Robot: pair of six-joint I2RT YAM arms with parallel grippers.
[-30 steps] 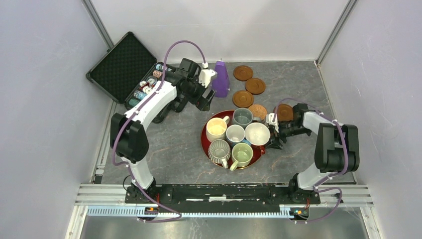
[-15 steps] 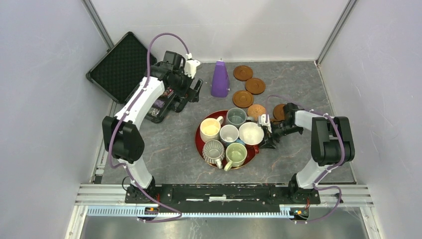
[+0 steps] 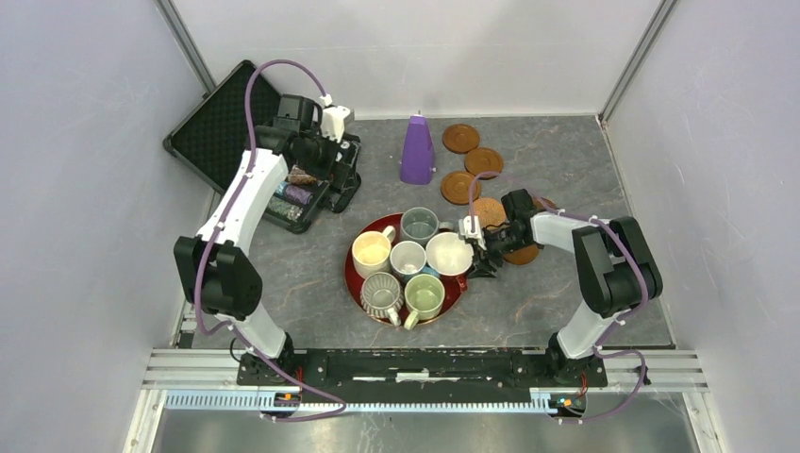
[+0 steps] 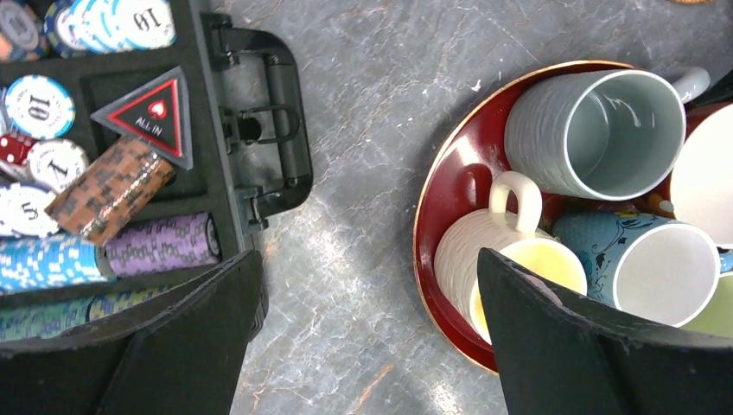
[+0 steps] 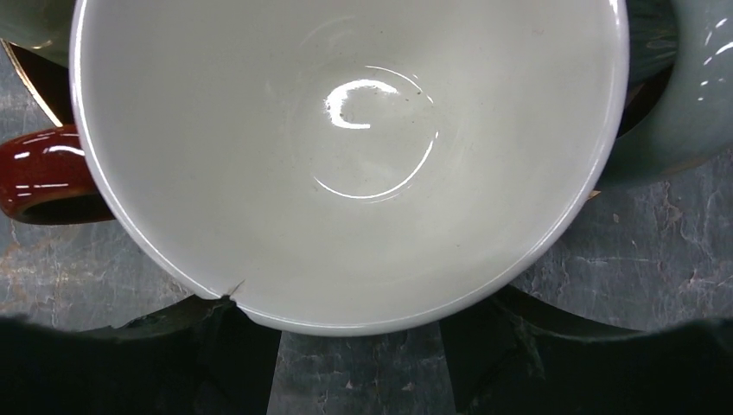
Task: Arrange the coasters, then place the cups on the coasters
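Tray (image 4: 462, 177) of six cups (image 3: 372, 250) farther left, six coasters (image 3: 460, 138) visible; left gripper (image 4: 367, 285) jaws wide apart, right gripper (image 5: 359, 346) jaws unclear.

6 mugs (image 3: 408, 257) upright, bunched tog., brown coasters (image 3: 483, 160) flat, loose to far right

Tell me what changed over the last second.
The right claw pushed against the wide white cup, and the red tray with all six cups slid left. The left claw, open and empty, swung back toward the black case. The purple cone and far coasters stayed put.
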